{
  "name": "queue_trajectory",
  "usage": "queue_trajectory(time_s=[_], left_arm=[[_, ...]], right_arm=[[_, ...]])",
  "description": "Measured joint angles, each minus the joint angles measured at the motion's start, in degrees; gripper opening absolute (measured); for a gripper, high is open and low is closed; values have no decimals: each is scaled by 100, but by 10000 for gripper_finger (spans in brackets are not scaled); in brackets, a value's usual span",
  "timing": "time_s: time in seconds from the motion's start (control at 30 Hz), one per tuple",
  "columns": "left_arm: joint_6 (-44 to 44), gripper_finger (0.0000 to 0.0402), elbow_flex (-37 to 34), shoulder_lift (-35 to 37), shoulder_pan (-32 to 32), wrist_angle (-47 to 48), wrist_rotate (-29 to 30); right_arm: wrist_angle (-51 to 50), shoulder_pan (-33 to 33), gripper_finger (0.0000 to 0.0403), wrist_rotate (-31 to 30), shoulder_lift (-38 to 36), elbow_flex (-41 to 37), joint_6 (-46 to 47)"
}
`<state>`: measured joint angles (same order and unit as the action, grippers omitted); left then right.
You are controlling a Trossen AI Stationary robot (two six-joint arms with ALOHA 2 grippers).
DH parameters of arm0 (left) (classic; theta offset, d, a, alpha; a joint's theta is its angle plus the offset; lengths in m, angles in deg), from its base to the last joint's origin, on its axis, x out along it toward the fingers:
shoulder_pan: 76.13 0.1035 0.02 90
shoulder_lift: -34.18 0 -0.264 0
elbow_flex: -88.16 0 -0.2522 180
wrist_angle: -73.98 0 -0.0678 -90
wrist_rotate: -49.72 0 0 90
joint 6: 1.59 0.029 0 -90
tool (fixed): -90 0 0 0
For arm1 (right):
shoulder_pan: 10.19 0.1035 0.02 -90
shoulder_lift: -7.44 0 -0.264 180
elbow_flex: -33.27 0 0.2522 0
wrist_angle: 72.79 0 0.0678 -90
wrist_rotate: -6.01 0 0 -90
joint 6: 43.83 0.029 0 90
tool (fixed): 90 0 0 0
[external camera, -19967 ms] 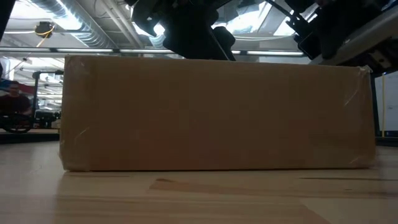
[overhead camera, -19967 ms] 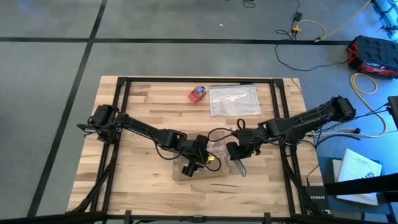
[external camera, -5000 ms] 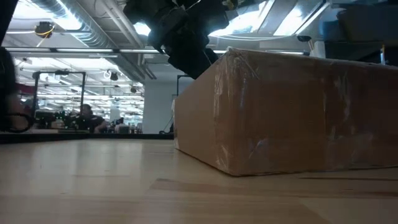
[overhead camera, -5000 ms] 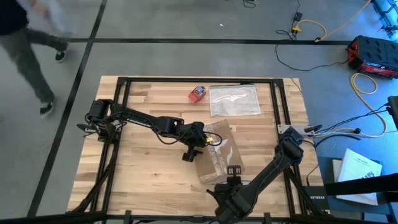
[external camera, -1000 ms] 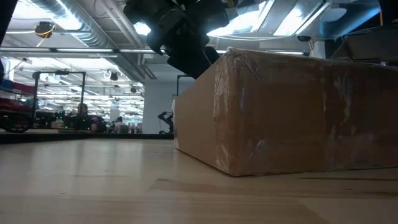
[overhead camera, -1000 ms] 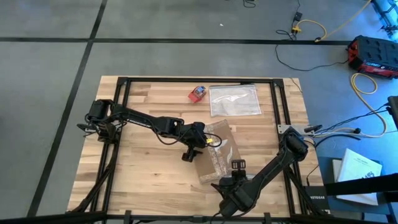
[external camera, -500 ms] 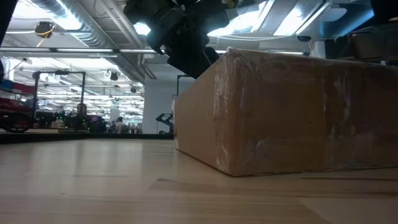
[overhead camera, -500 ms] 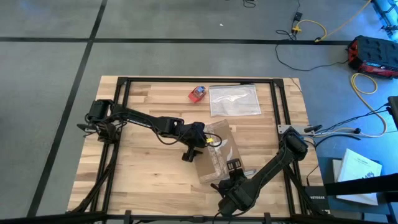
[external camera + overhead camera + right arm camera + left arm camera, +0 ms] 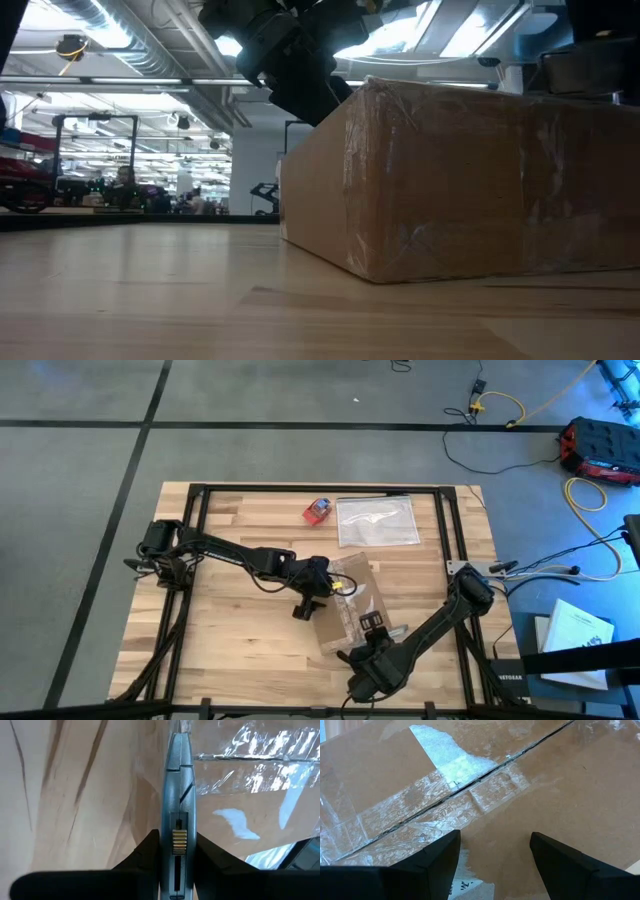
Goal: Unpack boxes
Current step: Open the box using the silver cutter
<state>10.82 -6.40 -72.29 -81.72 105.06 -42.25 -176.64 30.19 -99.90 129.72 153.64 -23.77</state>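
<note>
One box (image 9: 349,607) sits mid-table, still taped. The right gripper (image 9: 176,851), clenched on a gray cutter (image 9: 177,790), has crept up to the box's near end. The left gripper (image 9: 494,855), fingers spread, still rests on top. Cutting looks next.

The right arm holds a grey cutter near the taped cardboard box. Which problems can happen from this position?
1. The right gripper is shut on the slim grey box cutter at the edge of the shallow brown cardboard box; a deep cut might damage whatever is inside.
2. The left gripper hangs open over the shiny clear tape seam, so the box could slide under the cutter's push.
</note>
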Motion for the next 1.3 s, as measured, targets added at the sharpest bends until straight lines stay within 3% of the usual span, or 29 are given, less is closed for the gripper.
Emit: queue_trajectory(time_s=[0.43, 0.9, 1.3], left_arm=[[-20, 234, 0, 0, 0, -1, -2], [-46, 234, 0, -2, 0, -2, -80], [-42, 234, 0, -2, 0, 13, -103]], right_arm=[[7, -38, 61, 105, 0, 2, -67], [11, -638, 61, 1176, -9, 110, -84], [7, -678, 61, 1835, 7, 291, 419]])
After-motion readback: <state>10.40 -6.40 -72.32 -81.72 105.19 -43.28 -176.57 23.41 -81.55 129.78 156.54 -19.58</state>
